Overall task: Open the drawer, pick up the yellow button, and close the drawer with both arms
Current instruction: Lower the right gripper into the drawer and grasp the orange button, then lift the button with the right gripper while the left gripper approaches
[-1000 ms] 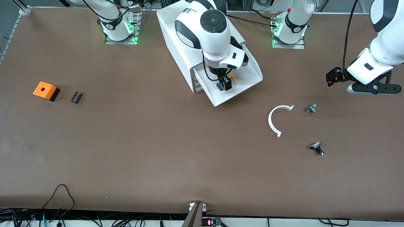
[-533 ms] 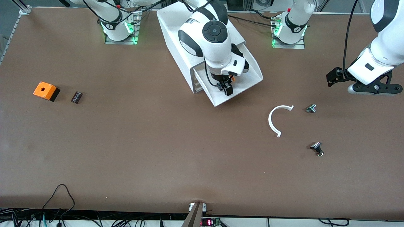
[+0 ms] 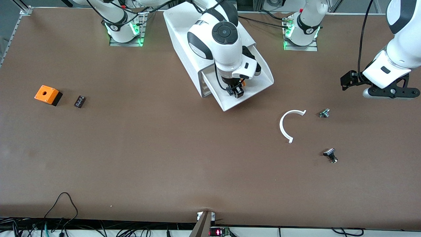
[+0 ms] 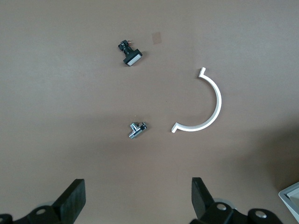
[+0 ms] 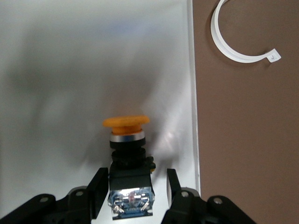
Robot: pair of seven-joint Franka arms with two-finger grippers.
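Note:
The top drawer (image 3: 260, 77) of the white cabinet (image 3: 184, 33) is pulled out. The button (image 3: 243, 84), with an orange cap on a black body, lies on the drawer's white floor (image 5: 70, 70) near its side wall. My right gripper (image 3: 237, 93) is down inside the drawer. In the right wrist view the button (image 5: 126, 140) sits between the fingers of my right gripper (image 5: 135, 186). One finger is against the black body and the other stands off with a small gap. My left gripper (image 3: 391, 92) hangs open and empty over the table at the left arm's end, where it waits.
A white arc-shaped strip (image 3: 285, 126), a small silver part (image 3: 324, 113) and a small black part (image 3: 330, 154) lie on the table under the left gripper's view. An orange box with a hole (image 3: 48, 94) and a small black part (image 3: 79, 101) lie toward the right arm's end.
My right gripper has shifted a little inside the drawer and now straddles the button's black body instead of standing beside it. The left arm has barely moved.

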